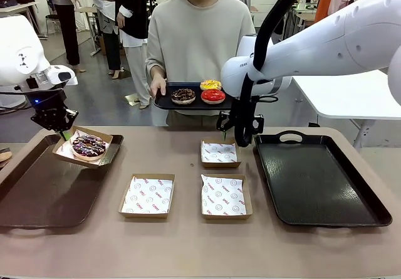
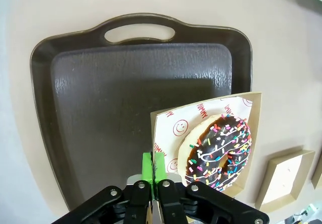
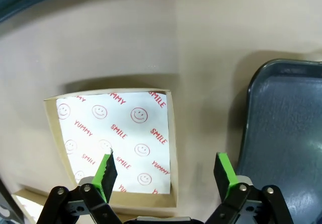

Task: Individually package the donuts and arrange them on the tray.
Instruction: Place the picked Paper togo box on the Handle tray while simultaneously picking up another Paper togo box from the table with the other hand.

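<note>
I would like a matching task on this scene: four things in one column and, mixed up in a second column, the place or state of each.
Column 1
1. sprinkle donut
2. red donut
3. left hand
4. right hand

Column 2
A. open, above a lined box
B. on the black tray that the person holds
C. shut on the rim of the carried box
D. in the carried box, over the brown tray

Pairs: 1-D, 2-B, 3-C, 4-A
</note>
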Controlling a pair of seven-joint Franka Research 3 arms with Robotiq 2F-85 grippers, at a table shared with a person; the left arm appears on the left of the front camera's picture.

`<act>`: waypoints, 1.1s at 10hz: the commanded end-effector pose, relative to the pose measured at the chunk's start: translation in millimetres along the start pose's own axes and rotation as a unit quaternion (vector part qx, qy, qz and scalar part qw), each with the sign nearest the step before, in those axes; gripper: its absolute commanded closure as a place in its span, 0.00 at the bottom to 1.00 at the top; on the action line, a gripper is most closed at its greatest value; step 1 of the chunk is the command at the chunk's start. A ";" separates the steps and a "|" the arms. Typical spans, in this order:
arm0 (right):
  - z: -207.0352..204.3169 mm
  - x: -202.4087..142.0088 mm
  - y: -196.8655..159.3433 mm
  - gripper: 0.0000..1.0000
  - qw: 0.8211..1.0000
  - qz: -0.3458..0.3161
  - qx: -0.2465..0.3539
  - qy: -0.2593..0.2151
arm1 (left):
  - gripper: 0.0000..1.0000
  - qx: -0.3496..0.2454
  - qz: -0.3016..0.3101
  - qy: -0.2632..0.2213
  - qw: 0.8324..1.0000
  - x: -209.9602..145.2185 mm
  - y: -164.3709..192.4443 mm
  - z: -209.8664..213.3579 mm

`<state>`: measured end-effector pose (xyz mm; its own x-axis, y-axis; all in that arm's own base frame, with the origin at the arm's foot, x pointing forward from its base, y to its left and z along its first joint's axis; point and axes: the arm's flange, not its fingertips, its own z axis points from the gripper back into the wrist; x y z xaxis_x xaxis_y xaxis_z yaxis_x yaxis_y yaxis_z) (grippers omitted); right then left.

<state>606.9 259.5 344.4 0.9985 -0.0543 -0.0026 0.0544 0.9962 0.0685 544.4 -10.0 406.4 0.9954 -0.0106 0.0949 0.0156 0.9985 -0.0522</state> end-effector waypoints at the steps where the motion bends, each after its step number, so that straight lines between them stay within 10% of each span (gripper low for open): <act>1: -13.1 2.2 -0.7 0.00 1.000 0.008 0.006 0.002 | 0.99 0.018 0.011 -0.005 1.000 10.2 -4.7 -2.0; 11: -23.1 1.1 -3.3 0.00 1.000 0.022 0.001 0.014 | 0.99 0.020 0.029 0.009 0.999 26.7 -1.4 -12.1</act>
<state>607.0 260.5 324.5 0.9993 -0.0258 -0.0265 0.0274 0.9978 0.0605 563.6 -10.4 395.3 0.9959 0.0336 0.0839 -0.0311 0.9990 -0.0314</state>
